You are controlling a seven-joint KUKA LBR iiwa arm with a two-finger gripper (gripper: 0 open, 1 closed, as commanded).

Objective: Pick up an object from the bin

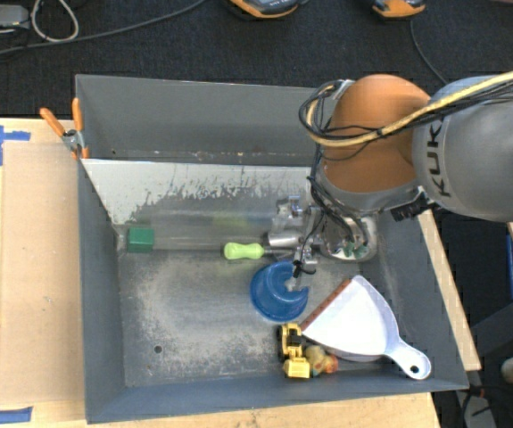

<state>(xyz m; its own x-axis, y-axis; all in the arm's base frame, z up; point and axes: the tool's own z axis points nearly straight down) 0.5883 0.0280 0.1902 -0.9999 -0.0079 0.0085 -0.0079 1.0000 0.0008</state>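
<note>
The blue round piece [277, 298], a disc-like thing with a raised middle, lies right of the bin's [104, 328] centre on the grey floor. The gripper [302, 271] points down at its upper right edge. You cannot tell from here how far the tool is open, or whether it has hold of the piece.

Just behind the blue piece lies a lime-green handle [243, 251], and beyond that a clear tube [202, 233] with a dark green cap [140, 237] runs along the foot of the back wall. To the right of the blue piece and just beside it rests a white scoop [363, 321]. A yellow toy vehicle [293, 352] sits in front, against the scoop.

The arm comes in from your right, its wrist bent downward under a rounded orange cover [372, 136] looped with black cables. On the grey link [470, 159] behind it you can read the letters "KUK", running sideways.
</note>
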